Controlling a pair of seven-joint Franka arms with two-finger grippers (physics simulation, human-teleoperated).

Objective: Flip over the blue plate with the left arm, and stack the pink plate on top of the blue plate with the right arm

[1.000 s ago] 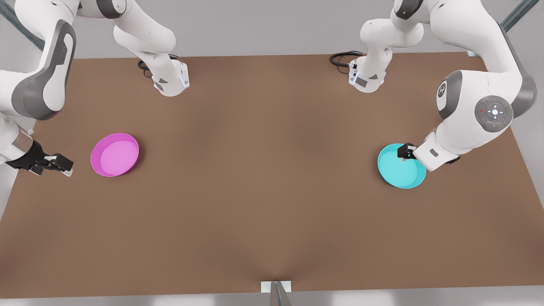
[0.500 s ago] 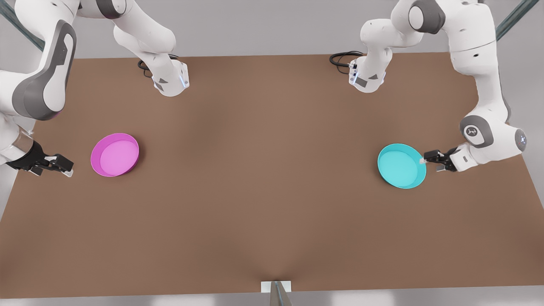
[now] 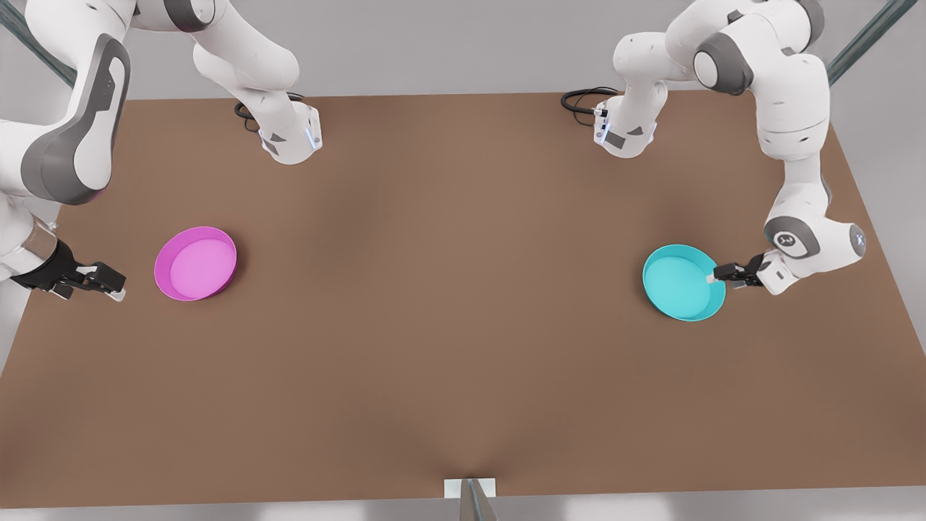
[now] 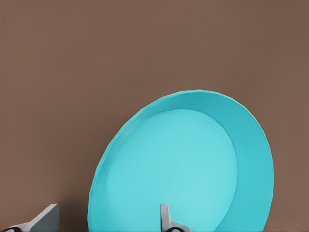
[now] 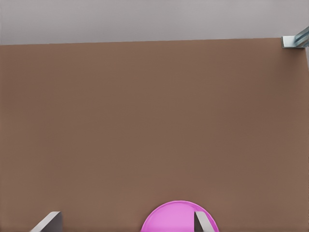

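A plain brown table [image 3: 463, 304] spans the scene under soft, even light. Pale grey surround [image 3: 448, 43] borders its far edge.

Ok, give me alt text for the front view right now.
The left gripper has its open fingers straddling the rim of the blue plate, which lies open side up on the brown table. The right gripper waits open beside the pink plate.

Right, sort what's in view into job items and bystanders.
Job items: blue plate, with the left gripper open at its rim; pink plate, with the right gripper open and waiting beside it.
Bystanders: table, black cable.
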